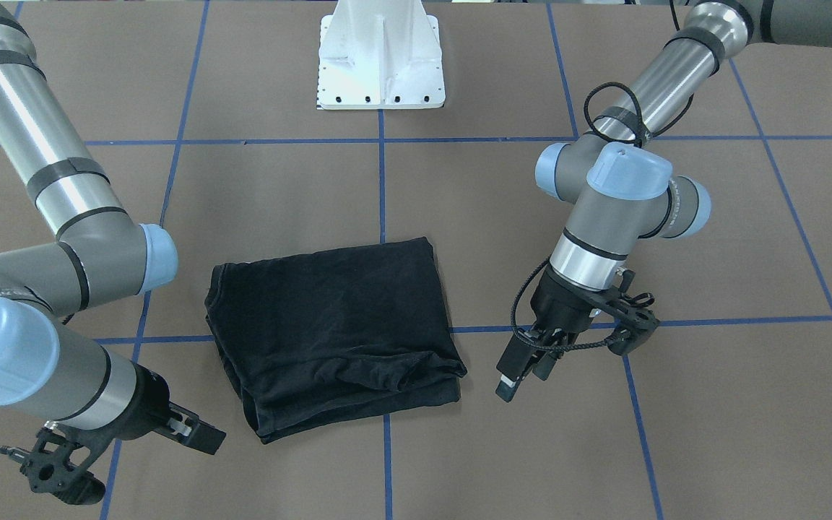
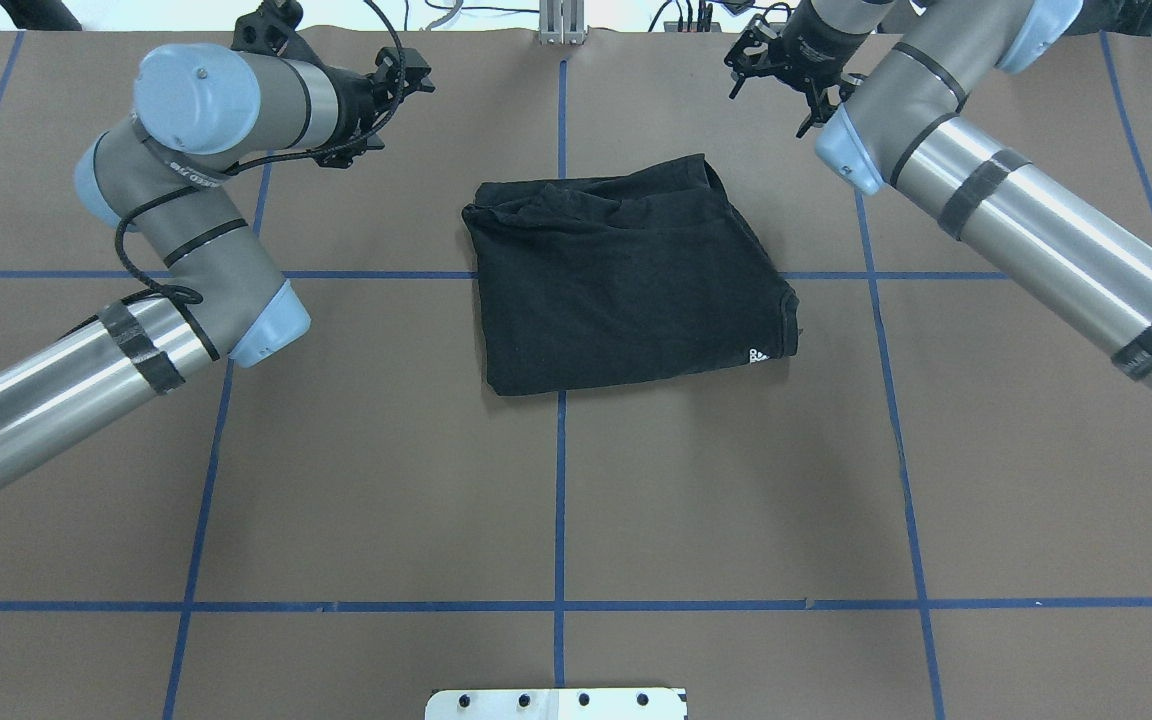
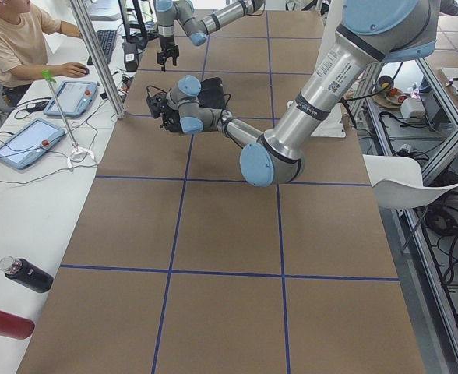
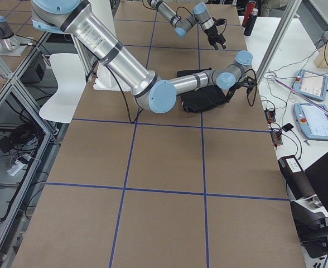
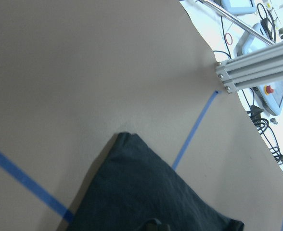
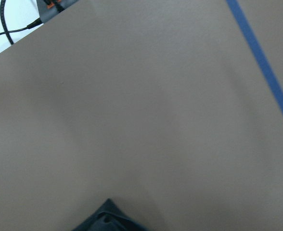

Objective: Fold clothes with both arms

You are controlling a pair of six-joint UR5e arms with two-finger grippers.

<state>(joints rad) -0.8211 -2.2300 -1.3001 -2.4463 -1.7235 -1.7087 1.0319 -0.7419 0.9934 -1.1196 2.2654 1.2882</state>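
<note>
1. Reference: I take all positions from the white pedestal [image 1: 380, 65], which is bolted to the brown table [image 1: 712, 433] at the robot's edge.

2. Workpiece: the black T-shirt [image 1: 336, 325] lies flat on the table straight out from the pedestal and well apart from it. It is folded into a rough rectangle with plain black fabric facing up. It covers a crossing of the blue tape lines [image 1: 381, 180], one of which runs out from the pedestal. The edge farthest from the pedestal is rumpled, with stacked layers showing. A small white mark [image 2: 758, 355] sits at the corner nearest the pedestal on the robot's right.

3. Left arm [image 1: 625, 195]: the left gripper [image 1: 524, 372] hangs above the table on the pedestal's left side. It is about as far out from the pedestal as the shirt's outer half, and it is clear of the cloth. I see its two fingers side by side and pointing down. They are apart. No cloth is in them.

4. Right arm [image 1: 48, 267]: the right gripper [image 1: 203, 435] is on the pedestal's right side, about as far out as the shirt's rumpled edge and apart from the cloth. Its fingers read as one black block, but they are apart.

5. Wrist views: each shows brown table and a black corner of the shirt at the lower frame edge
</note>
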